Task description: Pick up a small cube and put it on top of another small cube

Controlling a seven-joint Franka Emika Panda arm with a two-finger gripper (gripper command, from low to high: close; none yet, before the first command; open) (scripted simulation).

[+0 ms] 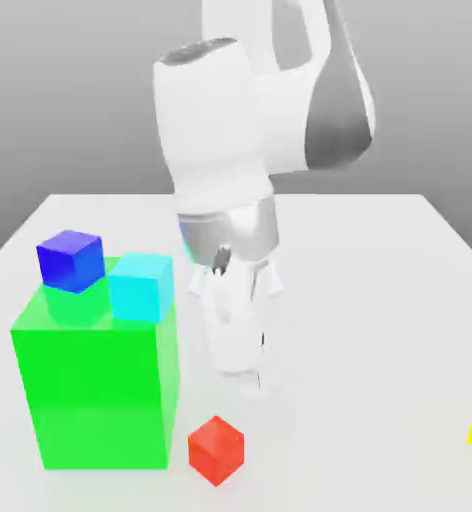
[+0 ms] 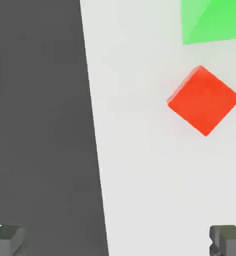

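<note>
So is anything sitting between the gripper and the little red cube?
Nothing visible. The open gripper hangs well above the table, with bare surface between it and the red cube beside the green block.

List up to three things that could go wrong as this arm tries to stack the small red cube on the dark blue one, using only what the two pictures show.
1. The red cube lies close beside the green block; the open gripper may bump the block while descending.
2. The blue cube sits at the block's top edge; a nudge might tip it off.
3. The cyan cube stands right beside it, crowding the placement.
</note>
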